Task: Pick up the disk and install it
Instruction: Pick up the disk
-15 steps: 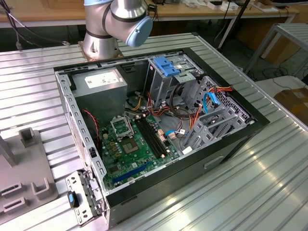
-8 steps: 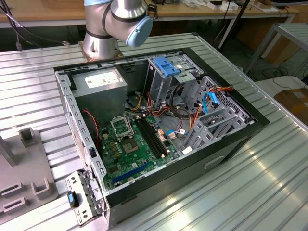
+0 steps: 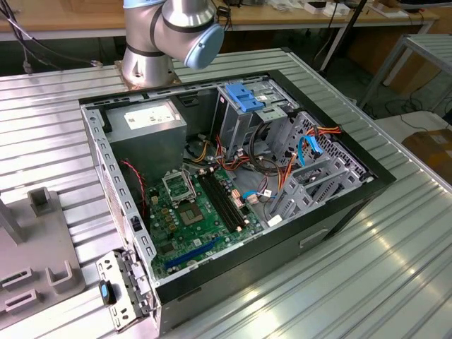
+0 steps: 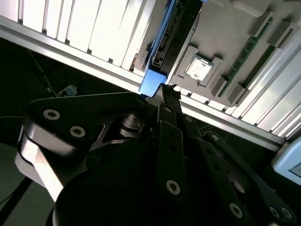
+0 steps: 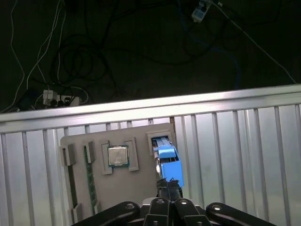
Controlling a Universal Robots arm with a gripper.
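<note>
— Blue plastic at the tip: gripper [image 5: 169,185] jaws drawn narrow, closed above the end tab of the disk [image 5: 166,157]. Disk stands on edge, seated in its slot in the grey tray [image 5: 122,193]
— Hold looks thin?
— No hold yet. One tab, one end, the rest of the drive down in the slot. A pull off the slot's line could bind it, drag the tray along, or let the tab flex and slip free
— Neighbours?
— Processor chip [image 5: 117,156] just beside, in its own pocket; memory stick [image 5: 89,181] past that. A shifted tray would jolt both
— Further out?
— Tray sits near the edge of the ribbed metal worktop [image 5: 244,141]; beyond it, dark floor with loose cables [image 5: 89,66]. A dropped drive could go over
— And the case?
— Exterior view: open computer case [image 3: 332,219] on the ribbed worktop, drive cage [image 3: 311,176] crowded by orange and red wires [image 3: 321,131]. Snag risk there, I'd guess
</note>
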